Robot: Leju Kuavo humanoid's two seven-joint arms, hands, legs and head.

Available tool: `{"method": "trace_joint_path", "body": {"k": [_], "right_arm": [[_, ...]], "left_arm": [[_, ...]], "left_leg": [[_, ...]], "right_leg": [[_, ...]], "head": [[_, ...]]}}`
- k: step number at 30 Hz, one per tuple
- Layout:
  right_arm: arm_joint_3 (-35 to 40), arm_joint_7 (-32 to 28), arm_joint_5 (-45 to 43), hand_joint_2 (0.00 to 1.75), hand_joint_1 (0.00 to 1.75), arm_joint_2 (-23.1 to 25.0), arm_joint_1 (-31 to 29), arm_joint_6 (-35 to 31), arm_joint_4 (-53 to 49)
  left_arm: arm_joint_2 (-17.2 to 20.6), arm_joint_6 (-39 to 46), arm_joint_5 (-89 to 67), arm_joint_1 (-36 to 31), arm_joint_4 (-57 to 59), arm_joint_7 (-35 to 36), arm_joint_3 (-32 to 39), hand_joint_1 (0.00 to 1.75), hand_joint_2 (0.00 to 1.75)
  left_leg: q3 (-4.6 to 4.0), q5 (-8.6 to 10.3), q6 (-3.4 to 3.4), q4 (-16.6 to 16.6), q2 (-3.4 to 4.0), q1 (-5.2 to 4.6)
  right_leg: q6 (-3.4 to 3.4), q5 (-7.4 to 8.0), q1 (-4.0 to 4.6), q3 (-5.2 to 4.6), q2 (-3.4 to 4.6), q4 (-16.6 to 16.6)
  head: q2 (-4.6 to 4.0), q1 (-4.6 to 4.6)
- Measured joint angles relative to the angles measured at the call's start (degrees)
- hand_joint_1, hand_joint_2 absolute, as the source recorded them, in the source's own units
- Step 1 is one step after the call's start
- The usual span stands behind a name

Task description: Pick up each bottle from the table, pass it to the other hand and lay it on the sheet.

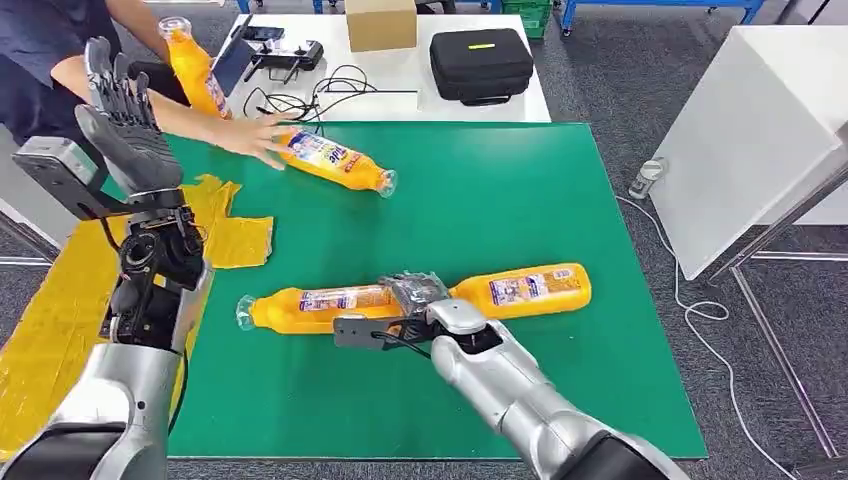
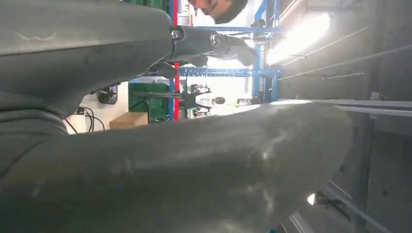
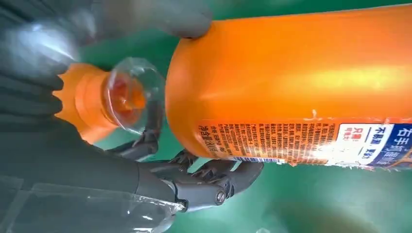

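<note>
Orange plastic bottles [image 1: 520, 289] lie across the green mat's [image 1: 600, 380] middle and near its back edge, none on the yellow sheet [image 1: 238, 240]. Right hand [image 1: 412, 300] closes around one; left hand [image 1: 118, 110] is raised, fingers spread, empty.

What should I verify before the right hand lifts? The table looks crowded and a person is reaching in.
1. Right hand: its fingers and thumb straddle the front-left bottle at its base: ok.
2. Grip firm: cannot tell.
3. Front-right bottle apart from the hand: not ok, its cap lies beside the fingers.
4. Left hand raised and open to receive: ok.
5. Yellow sheet has bare room: ok.
6. Person's hand off the table: not ok, it rests on the far bottle.
</note>
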Motion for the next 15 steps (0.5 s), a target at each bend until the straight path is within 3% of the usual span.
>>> {"method": "trace_joint_path", "body": {"k": [2,6,7,15], "right_arm": [[0.0,0.1,0.0,1.75,0.0,0.0,0.0,-0.2,0.0],[0.0,0.6,0.1,1.75,0.0,0.0,0.0,-0.5,0.1],[0.1,1.0,0.2,0.0,0.0,0.0,0.1,-0.7,0.2],[0.6,3.2,1.7,0.0,0.0,-0.2,0.1,-3.1,0.5]], "left_arm": [[0.0,0.0,0.0,0.0,-0.1,0.0,0.0,0.0,0.0],[0.0,-0.1,0.1,0.1,-0.3,0.0,0.0,0.0,0.0],[0.0,-0.2,0.3,0.1,-0.4,0.0,0.0,0.0,0.0],[0.0,-0.6,0.8,0.1,-1.0,0.6,-0.1,0.0,0.0]], "left_leg": [[0.0,0.0,0.0,0.0,0.0,0.0],[0.0,0.0,0.0,0.0,0.0,0.0],[0.0,0.0,0.0,0.0,0.0,0.0],[-0.02,0.0,0.0,0.0,0.0,0.0]], "right_leg": [[0.0,0.0,0.0,0.0,0.0,0.0],[0.0,0.0,0.0,0.0,0.0,0.0],[0.0,0.0,0.0,0.0,0.0,0.0],[0.0,0.0,0.0,-0.01,0.0,0.0]], "head": [[-0.02,0.0],[0.0,0.0],[-0.02,0.0],[-0.02,-0.02]]}}
